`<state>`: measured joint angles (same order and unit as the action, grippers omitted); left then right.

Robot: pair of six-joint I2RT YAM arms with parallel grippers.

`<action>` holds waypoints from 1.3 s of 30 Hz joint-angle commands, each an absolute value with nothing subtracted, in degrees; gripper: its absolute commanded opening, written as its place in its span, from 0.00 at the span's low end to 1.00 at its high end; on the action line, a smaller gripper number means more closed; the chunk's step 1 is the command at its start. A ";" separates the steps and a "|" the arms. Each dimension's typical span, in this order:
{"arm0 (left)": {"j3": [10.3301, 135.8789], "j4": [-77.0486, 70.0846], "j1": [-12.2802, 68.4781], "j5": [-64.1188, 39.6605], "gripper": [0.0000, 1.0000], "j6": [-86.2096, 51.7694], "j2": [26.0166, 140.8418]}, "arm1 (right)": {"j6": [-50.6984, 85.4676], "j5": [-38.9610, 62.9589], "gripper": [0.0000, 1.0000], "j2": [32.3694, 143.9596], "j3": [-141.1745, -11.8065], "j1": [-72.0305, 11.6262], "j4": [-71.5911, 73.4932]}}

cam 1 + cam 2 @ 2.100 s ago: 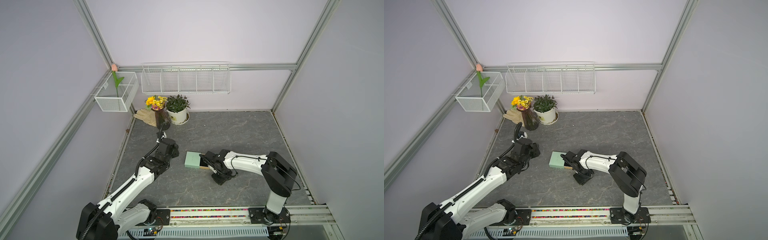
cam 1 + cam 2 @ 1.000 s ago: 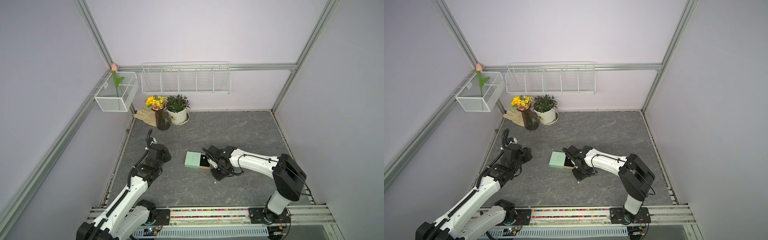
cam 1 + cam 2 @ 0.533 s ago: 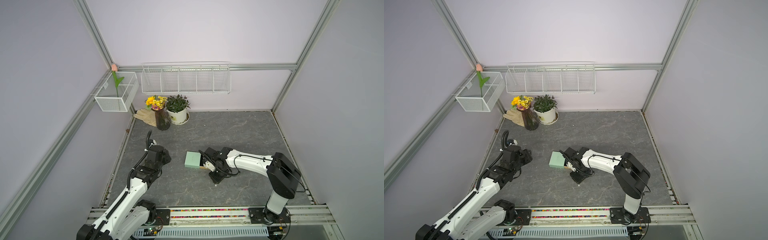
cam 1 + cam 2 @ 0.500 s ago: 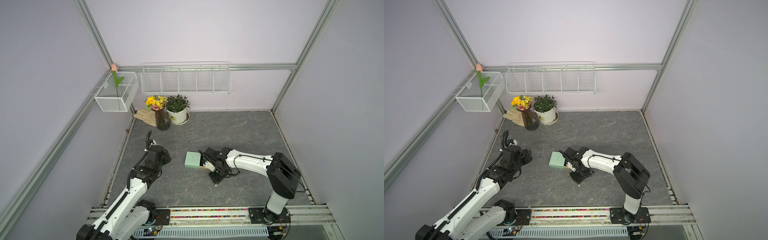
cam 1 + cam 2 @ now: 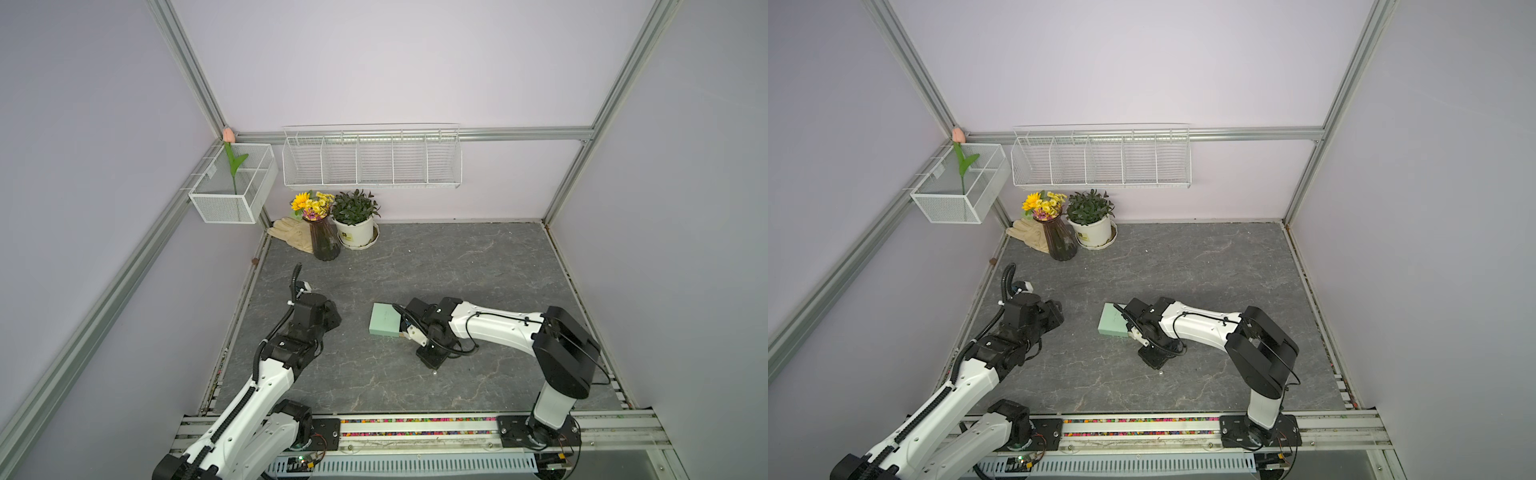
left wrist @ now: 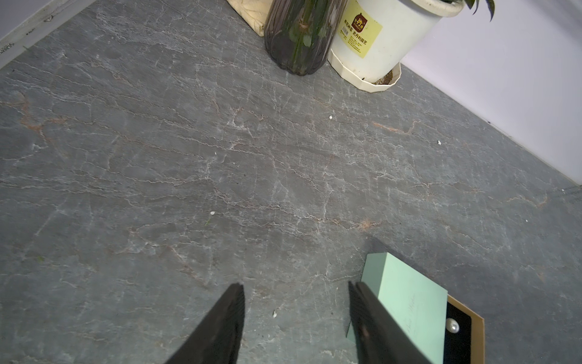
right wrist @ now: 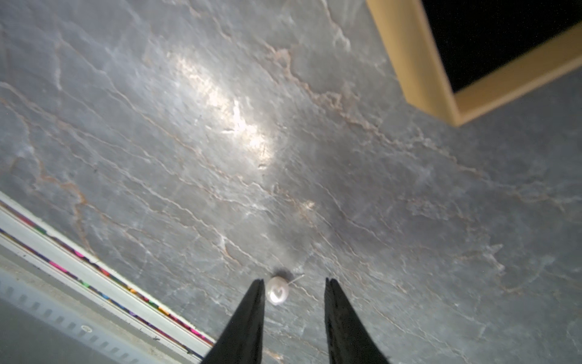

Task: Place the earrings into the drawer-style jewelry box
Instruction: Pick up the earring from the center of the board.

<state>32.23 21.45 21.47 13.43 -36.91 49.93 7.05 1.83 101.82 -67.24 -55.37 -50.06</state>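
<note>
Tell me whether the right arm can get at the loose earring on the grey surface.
Probably yes: the right gripper hangs just over the earring, which lies bare on the grey surface between its open fingers; nothing blocks it.

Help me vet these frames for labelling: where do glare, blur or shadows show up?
Right wrist view: strong glare patch on the slate tabletop, loose earring crisp with a small shadow, drawer tray soft-edged. Left wrist view: evenly lit, sharp, no glare. In both top views: diffuse light, only faint shadows.
</note>
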 commanded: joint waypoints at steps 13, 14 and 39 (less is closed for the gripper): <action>31.73 19.43 21.25 12.71 0.57 -37.45 51.83 | 10.81 -1.47 0.31 98.77 -64.82 -55.67 -51.45; 31.65 19.37 21.22 12.72 0.57 -37.36 51.81 | 10.58 -1.96 0.30 97.94 -64.24 -55.60 -51.88; 32.38 19.12 21.13 12.67 0.57 -37.47 52.07 | 8.90 -4.66 0.44 100.71 -62.68 -58.00 -52.04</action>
